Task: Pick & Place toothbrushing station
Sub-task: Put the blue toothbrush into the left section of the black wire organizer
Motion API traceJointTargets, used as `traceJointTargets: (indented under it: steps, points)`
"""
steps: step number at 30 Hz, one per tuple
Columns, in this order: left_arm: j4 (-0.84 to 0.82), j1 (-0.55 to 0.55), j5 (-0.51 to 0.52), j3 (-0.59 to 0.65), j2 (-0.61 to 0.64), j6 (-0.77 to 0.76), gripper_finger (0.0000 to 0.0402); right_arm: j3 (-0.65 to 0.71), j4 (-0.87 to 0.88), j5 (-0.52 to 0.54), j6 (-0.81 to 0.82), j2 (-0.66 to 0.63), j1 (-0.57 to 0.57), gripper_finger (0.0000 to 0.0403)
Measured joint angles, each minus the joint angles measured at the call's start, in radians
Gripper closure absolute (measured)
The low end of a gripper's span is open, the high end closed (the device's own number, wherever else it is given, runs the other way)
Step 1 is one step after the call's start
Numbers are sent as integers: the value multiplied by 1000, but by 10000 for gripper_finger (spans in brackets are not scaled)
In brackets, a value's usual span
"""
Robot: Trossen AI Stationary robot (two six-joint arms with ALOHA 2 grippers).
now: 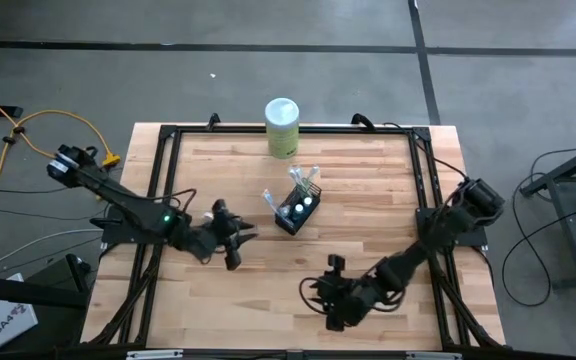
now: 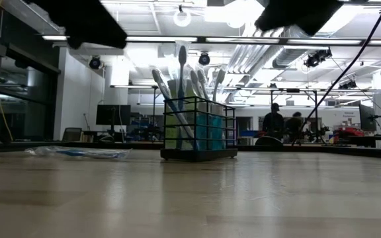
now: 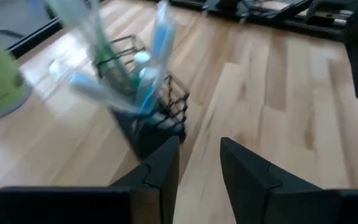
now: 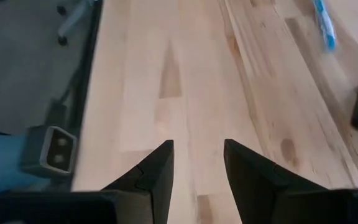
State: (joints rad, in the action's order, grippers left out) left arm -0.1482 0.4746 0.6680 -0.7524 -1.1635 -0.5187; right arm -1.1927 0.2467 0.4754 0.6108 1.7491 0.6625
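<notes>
- Left gripper (image 1: 236, 236) sits just left of the holder (image 1: 297, 208), jaws parted with nothing between them, bare wood showing through the gap in its wrist view.
- That wrist view has the holder right ahead of the fingertips (image 3: 166, 163), a touch off to one side — so the left claw looks lined up on it, near but not touching.
- The holder stands upright on the table (image 1: 368, 190), about mid-board, just in front of the green canister (image 1: 282, 127) at the far edge.
- Brushes (image 2: 180, 79) stick up out of it and fan outward; teal tubes (image 1: 301, 206) sit inside, white caps up.
- One loose brush (image 1: 267, 198) lies flat on the wood, just left of the holder, under the left claw.
- Right gripper (image 1: 330, 295) is low and to the right of the holder, well apart from it, jaws also parted and empty.
- Its wrist view looks along bare board, the holder only clipping the frame edge — it is not aimed at it.
- My read: the left arm is the nearer one, and a short reach toward the holder is what the grab turns on.
- Watch that loose brush; it lies close to the path.
</notes>
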Motion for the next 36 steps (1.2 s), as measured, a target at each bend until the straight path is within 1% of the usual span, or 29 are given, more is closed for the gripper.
traceJointTargets:
  steps: [3, 8, 12, 15, 19, 23, 27, 30, 36]
  points:
    - [-70, 46, 55, 0, 3, -85, 290, 1, -7, -35, -18, 28, -38, 270]
    - [-191, 75, 74, 0, 2, -228, 290, 0, -86, -81, -120, 41, -94, 270]
    - [-184, 115, 145, 1, 1, -238, 290, 0, -173, -157, -218, 41, -146, 270]
    - [-186, 141, 181, 1, 1, -239, 290, 0, -199, -203, -248, 41, -185, 270]
    - [-231, 147, 124, 0, 1, -268, 290, 0, -192, -251, -245, 41, -221, 270]
    - [-420, 117, 80, 0, 1, -369, 290, 0, -198, -273, -244, 41, -225, 270]
    - [-582, 60, 11, 1, 1, -467, 290, 0, -198, -277, -242, 41, -224, 270]
    - [-612, 32, 0, 1, 1, -508, 290, 0, -199, -277, -242, 41, -224, 270]
    - [-605, 9, -15, 1, -12, -494, 290, 0, -198, -278, -242, 41, -223, 270]
